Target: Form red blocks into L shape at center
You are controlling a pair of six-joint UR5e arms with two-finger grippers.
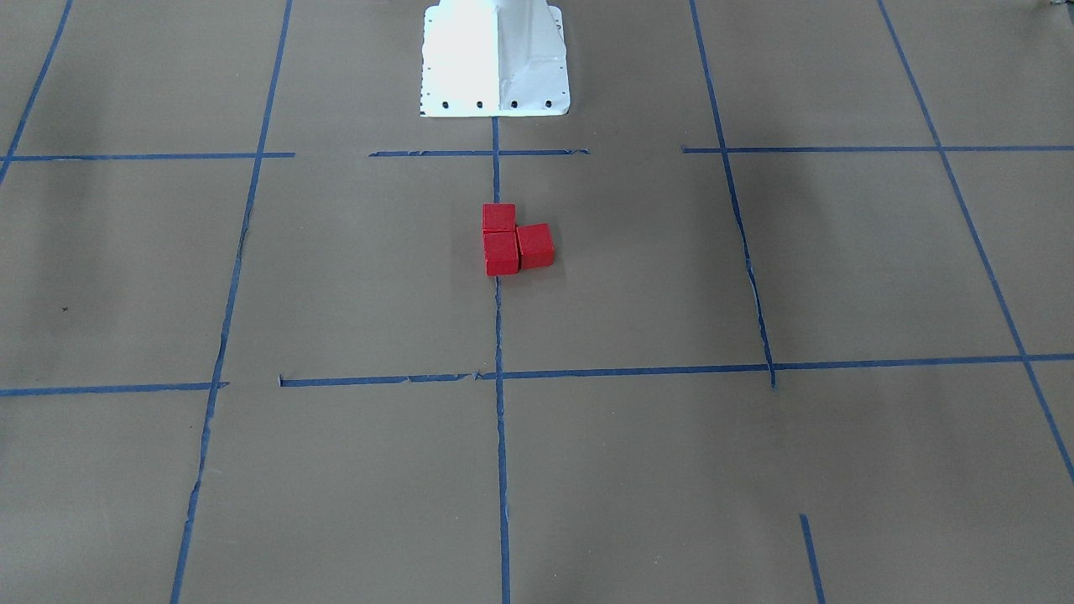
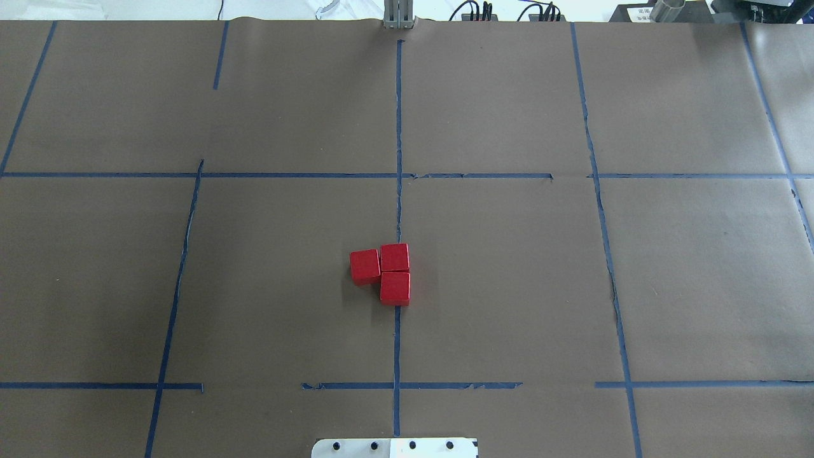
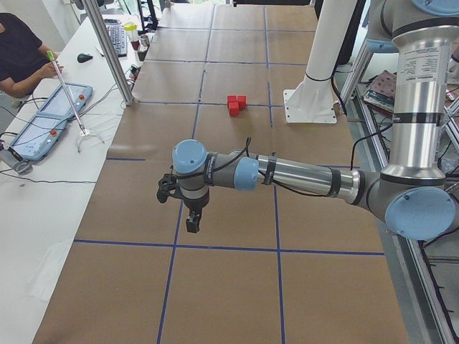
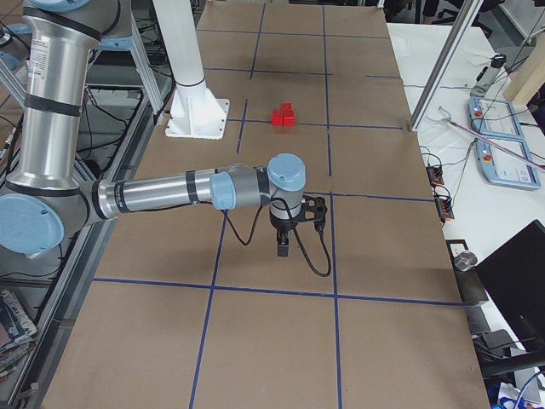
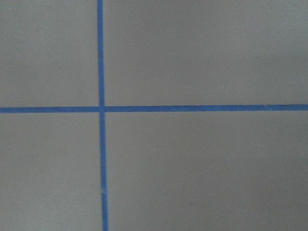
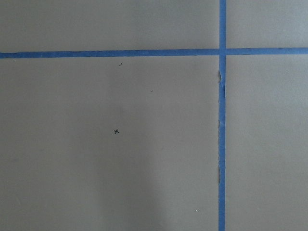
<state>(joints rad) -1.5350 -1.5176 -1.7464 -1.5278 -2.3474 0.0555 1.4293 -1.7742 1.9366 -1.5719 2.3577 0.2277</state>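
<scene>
Three red blocks (image 2: pixel 395 257) form an L overhead; wrist views show tape lines (image 5: pixel 100 109).

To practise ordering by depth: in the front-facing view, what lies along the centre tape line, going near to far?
Order: near cross tape line → nearer red block → farther red block → far cross tape line → white pedestal base. The third red block sits beside the nearer one, so it is left out.
</scene>
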